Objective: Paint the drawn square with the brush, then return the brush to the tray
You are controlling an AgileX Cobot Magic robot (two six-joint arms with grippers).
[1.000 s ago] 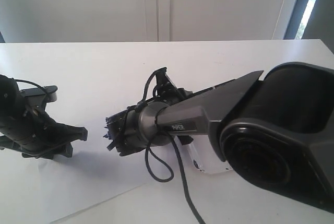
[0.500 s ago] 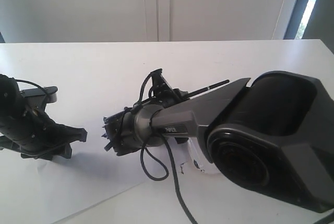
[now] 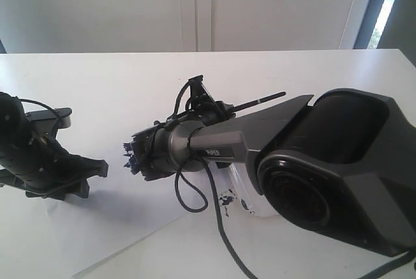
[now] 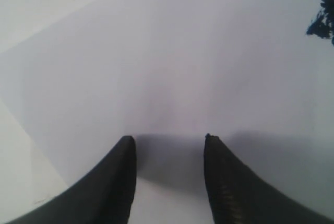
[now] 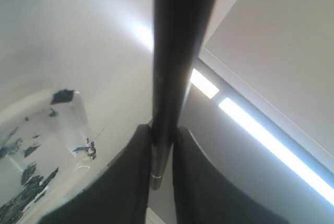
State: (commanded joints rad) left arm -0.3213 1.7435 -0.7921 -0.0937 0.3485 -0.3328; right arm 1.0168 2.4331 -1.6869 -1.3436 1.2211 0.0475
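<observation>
My right gripper [image 3: 144,155] reaches across to the middle of the paper, shut on the brush [image 5: 176,51]. The brush's thin black handle [image 3: 260,102] sticks out past the arm toward the back right; its end is in view. A ragged dark-blue blotch, the drawn square [image 3: 132,157], shows right at the gripper's end and also in a corner of the left wrist view, drawn square [image 4: 321,20]. The glossy white tray [image 3: 250,202], with blue splatters, lies mostly under the right arm; tray [image 5: 31,130]. My left gripper [image 4: 168,139] stands open over bare paper, left of the blotch.
The white paper sheet [image 3: 97,227] covers the table's front left, its edge running diagonally. The bulky right arm [image 3: 325,168] fills the right foreground. A loose black cable [image 3: 195,198] hangs from its wrist over the paper. A white wall stands behind the table.
My right gripper, with the brush, has shifted slightly left and up over the blotch, and the handle's angle changed. More of the tray's splattered edge shows. The left arm has stayed put.
</observation>
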